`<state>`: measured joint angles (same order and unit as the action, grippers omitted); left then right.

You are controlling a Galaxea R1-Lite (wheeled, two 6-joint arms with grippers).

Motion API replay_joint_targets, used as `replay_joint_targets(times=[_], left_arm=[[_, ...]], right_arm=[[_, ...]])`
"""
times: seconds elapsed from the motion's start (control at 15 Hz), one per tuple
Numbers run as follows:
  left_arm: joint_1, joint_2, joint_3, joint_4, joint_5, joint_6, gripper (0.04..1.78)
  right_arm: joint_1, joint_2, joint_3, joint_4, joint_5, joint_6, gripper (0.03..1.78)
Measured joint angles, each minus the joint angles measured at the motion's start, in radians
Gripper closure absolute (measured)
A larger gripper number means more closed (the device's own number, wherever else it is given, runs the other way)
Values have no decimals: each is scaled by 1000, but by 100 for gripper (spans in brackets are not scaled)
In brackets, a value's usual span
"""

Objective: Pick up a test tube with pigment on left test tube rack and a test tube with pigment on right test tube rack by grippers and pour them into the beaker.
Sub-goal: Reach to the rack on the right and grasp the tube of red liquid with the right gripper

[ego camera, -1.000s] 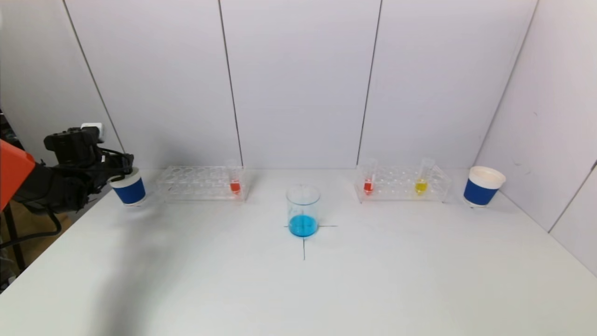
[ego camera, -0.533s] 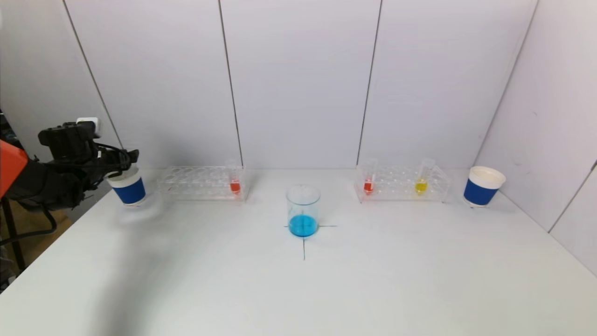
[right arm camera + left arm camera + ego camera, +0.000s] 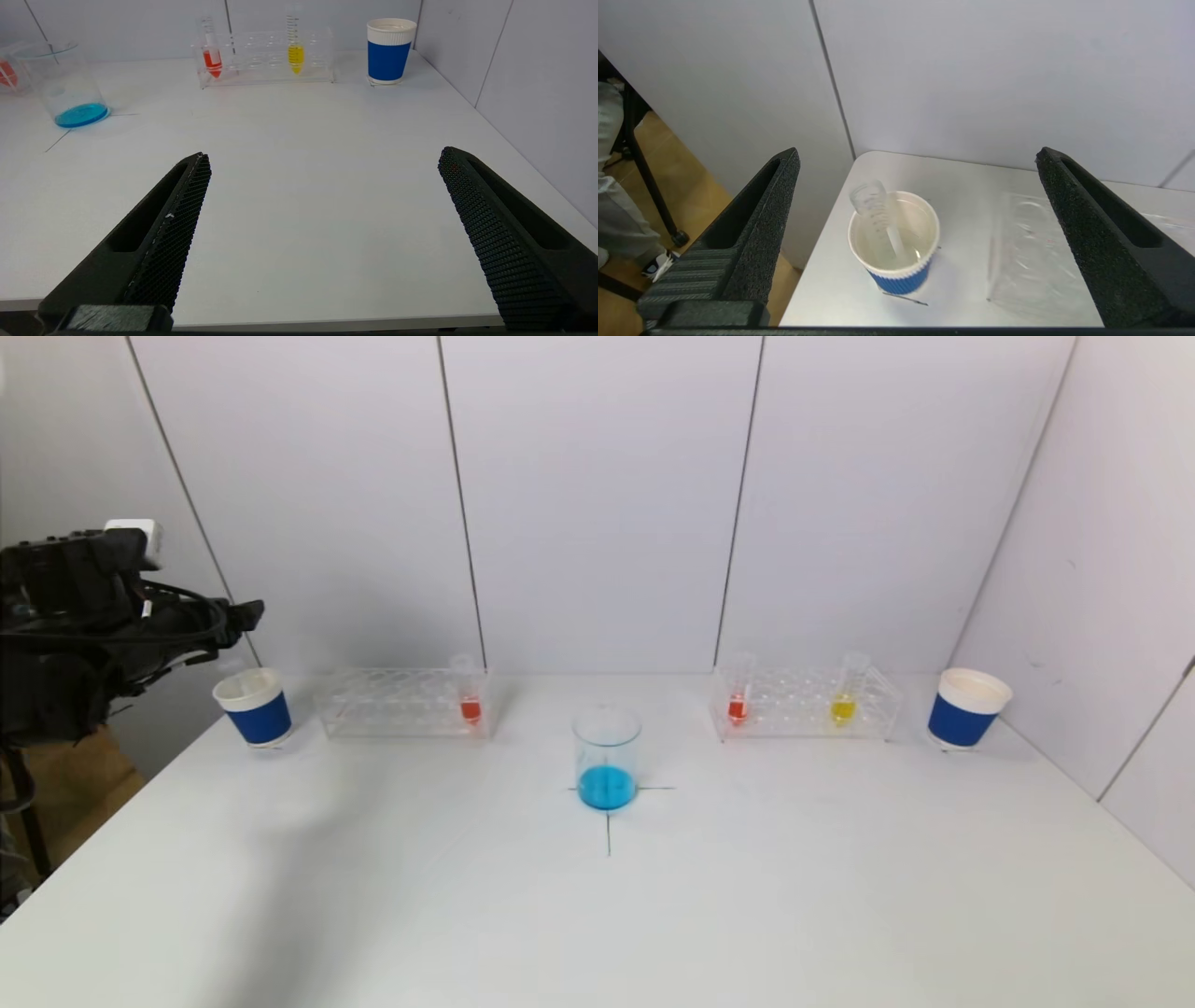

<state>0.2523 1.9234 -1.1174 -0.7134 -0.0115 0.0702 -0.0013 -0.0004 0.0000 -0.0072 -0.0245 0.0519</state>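
My left gripper [image 3: 245,613] hangs open above and left of the left blue paper cup [image 3: 254,707]. In the left wrist view the left gripper [image 3: 917,154] is spread wide over that cup [image 3: 896,275], and an empty clear test tube [image 3: 874,214] leans inside it. The left rack [image 3: 401,702] holds one red-pigment tube [image 3: 470,695]. The right rack [image 3: 808,702] holds a red tube [image 3: 738,695] and a yellow tube [image 3: 845,695]. The beaker [image 3: 607,758] with blue liquid stands at the centre. My right gripper [image 3: 322,156] is open and empty over the table's near edge.
A second blue cup [image 3: 966,707] stands right of the right rack, near the side wall. A black cross is drawn on the white table [image 3: 607,915] under the beaker. Wall panels close off the back and right. The table's left edge drops to the floor beside the left cup.
My left gripper has risen and drawn back to the left, away from the left blue cup. The cup now shows whole. Nothing else has moved.
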Motion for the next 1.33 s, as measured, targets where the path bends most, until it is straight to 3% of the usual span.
replay_joint_targets(times=[0.53,0.87,1.33], left_arm=[[-188,-473,357,58,43,1,6],[-205,-755,536,128,44,-2,6],[-207,-1168,680,387,43,-26,6]], right_arm=[[0,0,0,0,0,0,4],[0,0,0,0,0,0,4],[0,0,0,0,0,0,4]])
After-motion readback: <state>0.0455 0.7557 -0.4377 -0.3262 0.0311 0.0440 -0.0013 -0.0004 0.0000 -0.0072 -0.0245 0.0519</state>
